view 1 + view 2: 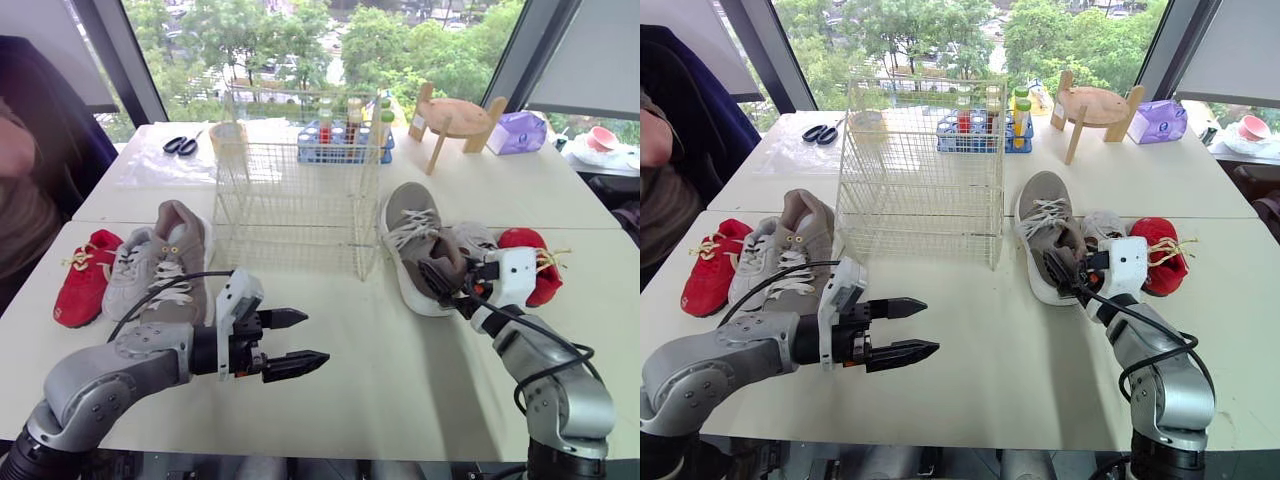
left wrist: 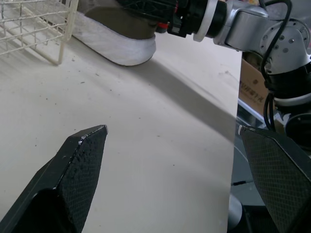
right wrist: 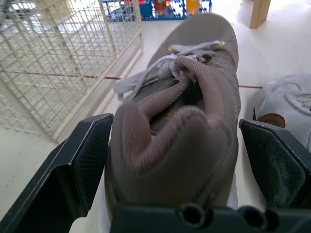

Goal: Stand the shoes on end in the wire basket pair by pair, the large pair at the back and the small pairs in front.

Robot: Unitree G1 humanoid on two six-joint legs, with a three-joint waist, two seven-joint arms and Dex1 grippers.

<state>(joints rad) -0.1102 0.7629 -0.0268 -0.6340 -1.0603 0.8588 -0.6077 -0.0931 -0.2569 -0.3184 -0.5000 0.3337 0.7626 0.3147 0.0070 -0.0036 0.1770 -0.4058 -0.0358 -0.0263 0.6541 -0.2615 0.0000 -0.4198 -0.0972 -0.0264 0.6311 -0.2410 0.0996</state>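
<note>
Left claw (image 1: 316,337) hovers spread over the pale bench (image 1: 400,385), holding nothing. Six shoes lie outside the one white wire basket (image 1: 295,205), three on each side. The large taupe mesh sneaker (image 1: 408,225) just right of it rests on its sole, long axis near-to-far, toe pointing away. Beside it are a small grey shoe (image 1: 476,238) and a small red shoe (image 1: 532,250). The right wrist view gives what the head views cannot: the right claw (image 3: 174,121) spread astride that sneaker's heel.

I can read nothing for certain; the print on the cardboard box (image 2: 249,85) beyond my right hand (image 1: 438,278) is illegible.
</note>
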